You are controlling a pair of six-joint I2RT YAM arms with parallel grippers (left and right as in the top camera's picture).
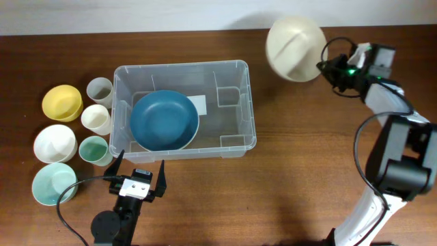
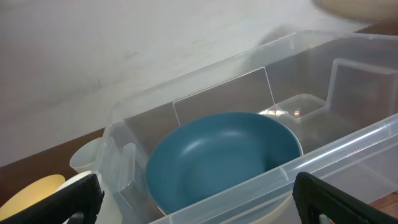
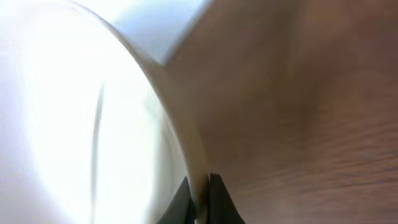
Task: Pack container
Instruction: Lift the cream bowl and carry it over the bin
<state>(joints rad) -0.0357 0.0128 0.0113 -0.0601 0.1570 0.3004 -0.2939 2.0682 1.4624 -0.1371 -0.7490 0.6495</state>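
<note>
Left edge: three bowls, namely yellow bowl [image 1: 62, 102], white bowl [image 1: 54, 142] and mint bowl [image 1: 53, 183]. Three cups stand beside them: grey cup [image 1: 100, 89], cream cup [image 1: 96, 119], green cup [image 1: 94, 149].

Lower left: left gripper [image 1: 140, 169] faces the container's near wall, fingers spread wide, holding nothing.

Centre: container [image 1: 184, 65] with one blue bowl [image 1: 164, 120] in its left half. White label [image 1: 197, 104] on base, no legible writing.

Upper right: right gripper [image 1: 322, 66], arm stretched to the far edge, pinches the rim of one cream bowl [image 1: 293, 39], which is tilted.

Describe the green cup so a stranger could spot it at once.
Find the large clear container; three cups line its left wall. The green cup is the one nearest the left claw. Its neighbours are a cream cup and a grey cup.
</note>
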